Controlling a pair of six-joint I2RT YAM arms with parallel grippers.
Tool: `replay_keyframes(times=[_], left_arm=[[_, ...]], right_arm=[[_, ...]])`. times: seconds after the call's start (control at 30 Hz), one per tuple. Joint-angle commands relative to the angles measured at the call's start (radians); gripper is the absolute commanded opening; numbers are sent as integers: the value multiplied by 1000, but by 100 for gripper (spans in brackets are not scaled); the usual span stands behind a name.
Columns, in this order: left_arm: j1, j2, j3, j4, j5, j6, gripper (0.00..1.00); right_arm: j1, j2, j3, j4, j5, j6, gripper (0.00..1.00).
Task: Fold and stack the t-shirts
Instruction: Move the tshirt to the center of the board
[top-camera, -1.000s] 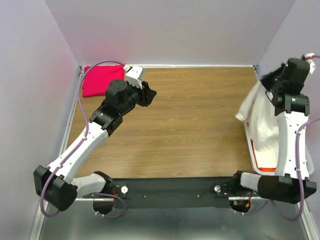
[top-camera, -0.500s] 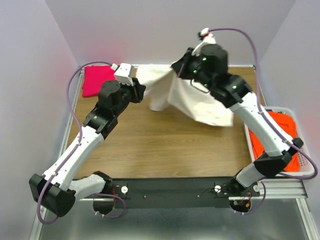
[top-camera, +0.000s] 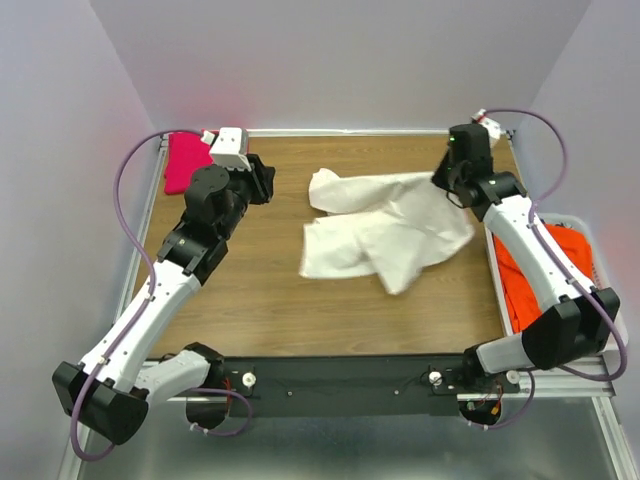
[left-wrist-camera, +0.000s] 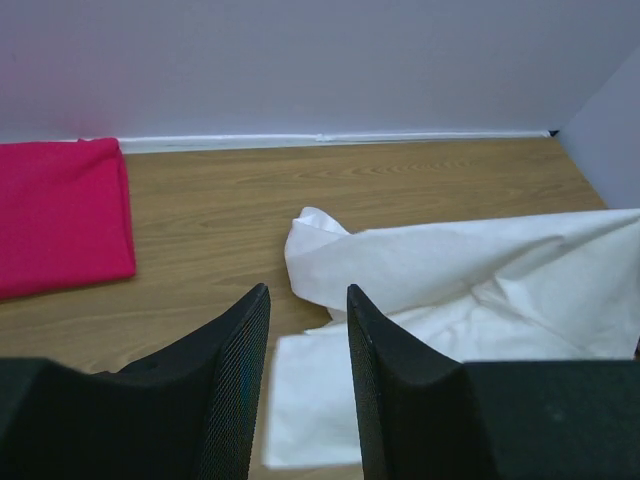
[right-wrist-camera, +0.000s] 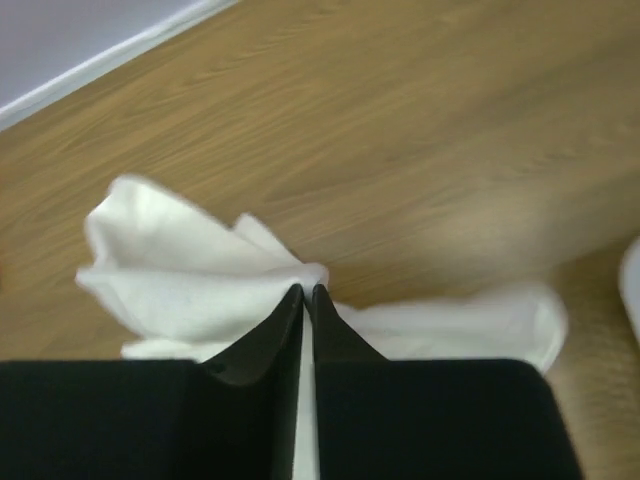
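Half a second ago the right arm was raised over the far middle of the brown wooden table (top-camera: 330, 320) with the plain cream-white cotton t-shirt (top-camera: 380, 235) hanging in the air beneath it; half a second before that, the arm was over at the white plastic laundry basket (top-camera: 560, 215). Now the arm has swung to the far right corner and the shirt lies on the table, spread from the centre toward the right side. The right gripper (top-camera: 442, 185) is closed to a hairline slit, and the wrist view shows a bunched fold of the white cloth (right-wrist-camera: 190, 280) pinched at its tips (right-wrist-camera: 307, 290). The left arm has drawn back a little toward the far left, and the left gripper (top-camera: 262, 180) is as before, its fingers a moderate way apart with nothing between them (left-wrist-camera: 306, 295), hanging just beside the shirt's left edge (left-wrist-camera: 450, 270). The shirt is crumpled rather than flat: a rolled-over lump at its far left end, a broad layer doubled beneath it, a loose flap trailing toward the near side, and creases running up to the pinched corner. The magenta-pink folded t-shirt (top-camera: 183, 160) sits in the far left corner, well apart from the white one (left-wrist-camera: 55, 215). The orange-red t-shirt (top-camera: 575, 250) lies in the basket off the table's right edge.
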Motion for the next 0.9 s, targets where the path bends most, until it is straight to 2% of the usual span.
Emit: replay_keyframes(times=[0.0, 0.07, 0.1, 0.13, 0.2, 0.33, 0.47, 0.57, 0.77, 0.87], left_arm=[[6, 27, -12, 21, 44, -24, 45], [6, 42, -14, 19, 70, -32, 45], [6, 50, -17, 18, 82, -38, 45], [6, 54, -17, 19, 87, -44, 45], [6, 67, -30, 22, 100, -63, 45], [6, 97, -63, 31, 157, -122, 45], [6, 140, -147, 120, 251, -236, 43], [5, 232, -202, 229, 272, -314, 42], [-3, 513, -158, 338, 217, -412, 44], [-17, 652, -97, 375, 283, -432, 46]], right_arm=[[-154, 48, -75, 23, -38, -10, 21], [-162, 77, -75, 18, -30, -24, 35], [-164, 73, -91, 13, -79, -13, 50], [-161, 59, -106, 18, -96, -9, 57], [-145, 12, -169, 36, -113, 17, 62], [-41, -73, -311, 38, -43, 63, 62], [7, -131, -489, 71, -13, 131, 61], [26, -105, -566, 114, -45, 167, 60], [163, -29, -588, 187, -52, 217, 61], [217, 28, -573, 190, -26, 234, 65]])
